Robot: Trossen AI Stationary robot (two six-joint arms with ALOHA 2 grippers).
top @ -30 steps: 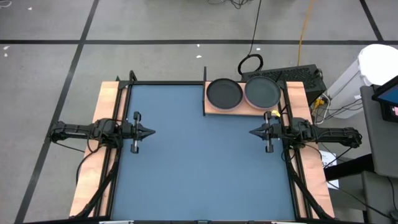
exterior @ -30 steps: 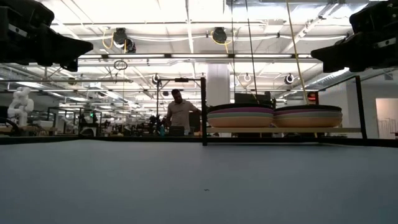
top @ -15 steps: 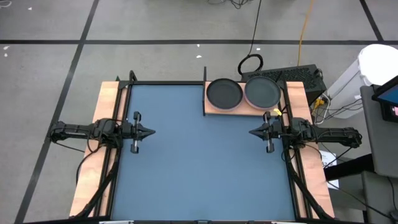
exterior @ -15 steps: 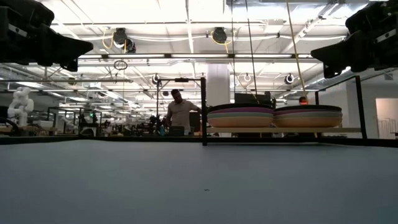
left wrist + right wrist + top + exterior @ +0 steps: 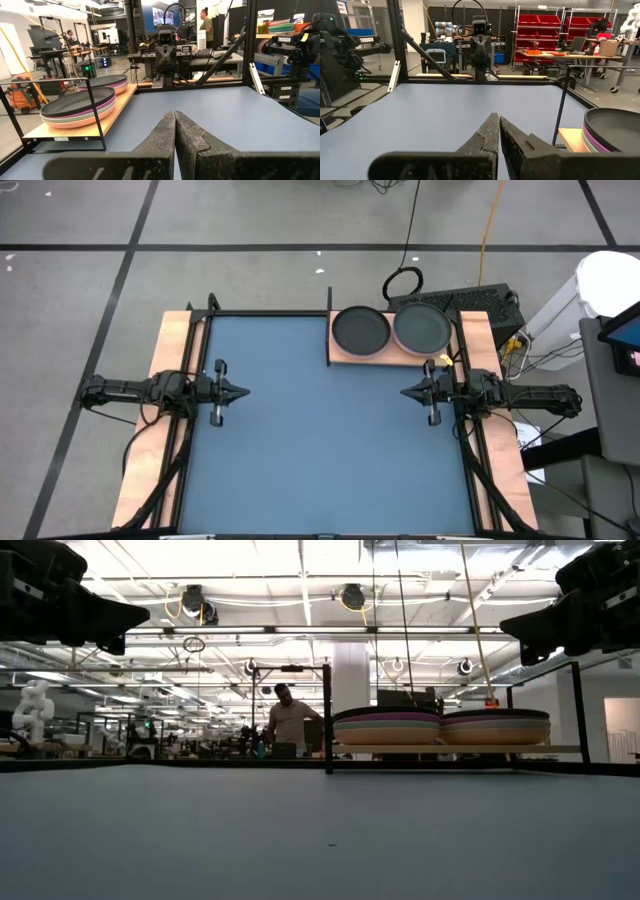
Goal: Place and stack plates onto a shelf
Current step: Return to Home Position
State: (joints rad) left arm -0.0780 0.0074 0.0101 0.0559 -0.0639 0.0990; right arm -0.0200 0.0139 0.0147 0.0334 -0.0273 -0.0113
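I see two plate stacks (image 5: 360, 330), each topped black, side by side on the shelf (image 5: 342, 359) at the blue mat's (image 5: 320, 440) corner near my right arm. The left gripper (image 5: 243, 391) and right gripper (image 5: 405, 391) hover at opposite mat edges, jaws clenched empty

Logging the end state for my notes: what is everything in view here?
plates: two stacks, each black on top with purple, green and pink beneath, side by side on the shelf
shelf: one, light wood, at the mat's far right corner
mat: one, blue, covering the table
people: more than one, in the room behind
left gripper: fingers shut, over the mat's left edge
right gripper: fingers shut, over the mat's right edge
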